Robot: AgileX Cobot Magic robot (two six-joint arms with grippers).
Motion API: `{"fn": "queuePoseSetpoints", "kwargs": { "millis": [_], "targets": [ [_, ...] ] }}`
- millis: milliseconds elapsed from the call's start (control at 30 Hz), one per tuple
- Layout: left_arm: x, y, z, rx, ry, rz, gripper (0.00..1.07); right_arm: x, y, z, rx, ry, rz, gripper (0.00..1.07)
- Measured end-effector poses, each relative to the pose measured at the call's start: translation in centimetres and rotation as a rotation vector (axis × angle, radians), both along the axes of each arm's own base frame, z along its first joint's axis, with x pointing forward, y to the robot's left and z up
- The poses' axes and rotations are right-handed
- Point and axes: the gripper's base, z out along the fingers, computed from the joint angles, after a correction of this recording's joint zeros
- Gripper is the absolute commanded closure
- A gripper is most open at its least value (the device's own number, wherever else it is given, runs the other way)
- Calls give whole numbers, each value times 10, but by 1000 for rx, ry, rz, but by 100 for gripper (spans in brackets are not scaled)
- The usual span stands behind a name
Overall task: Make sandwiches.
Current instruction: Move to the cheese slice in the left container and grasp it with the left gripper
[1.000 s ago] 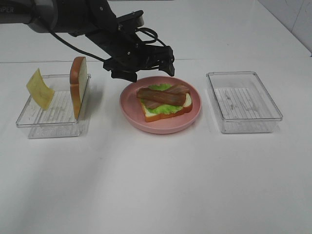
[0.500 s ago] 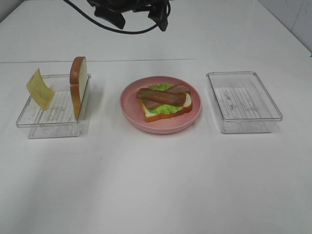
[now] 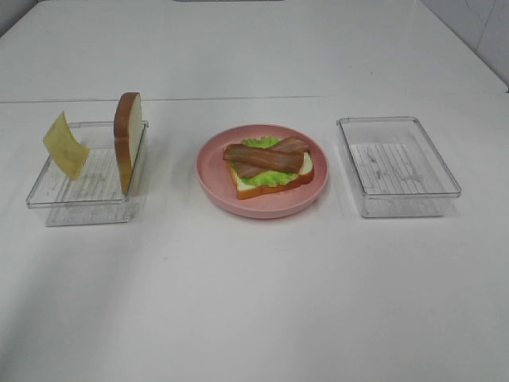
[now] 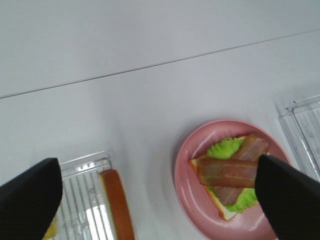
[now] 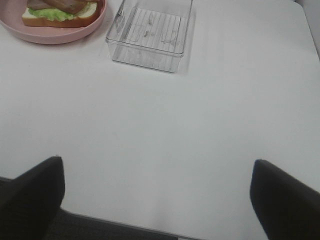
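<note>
White bench [image 3: 254, 302]; my left hand [image 4: 160, 200] and right hand [image 5: 159, 199] gape wide, empty; cheese [image 3: 65, 145] leans upright in tray [image 3: 87, 212] for easy pinching.

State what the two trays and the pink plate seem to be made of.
The left tray and right tray: probably clear hard plastic; see-through walls, glossy glints, ribbed floors. The pink plate: likely plastic or melamine, semi-matte; uniform colour, soft sheen. Ceramic cannot be excluded.
</note>
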Motion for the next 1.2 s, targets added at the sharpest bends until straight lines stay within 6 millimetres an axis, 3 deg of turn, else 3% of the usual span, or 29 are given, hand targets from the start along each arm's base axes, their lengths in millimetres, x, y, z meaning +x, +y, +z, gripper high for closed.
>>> {"fn": "queuePoseSetpoints", "kwargs": {
  "millis": [167,200,267,367,433,467,533,633,833,1200],
  "targets": [
    [-13,45,8,14,32,85,4,0,0,0,0,0,0,10],
    [-13,45,8,14,32,85,4,0,0,0,0,0,0,10],
    [-17,66,0,37,75,124,4,0,0,0,0,0,0,10],
    [-19,74,-4,47,94,139,4,0,0,0,0,0,0,10],
    [-18,102,-30,67,187,198,4,0,0,0,0,0,0,10],
    [-18,102,-30,67,187,198,4,0,0,0,0,0,0,10],
    [-18,121,-51,94,256,220,4,0,0,0,0,0,0,10],
    [-20,136,-68,114,314,226,4,0,0,0,0,0,0,10],
    [-21,154,-92,122,393,254,4,0,0,0,0,0,0,10],
    [0,152,-134,67,430,255,4,0,0,0,0,0,0,10]
  ]
}}
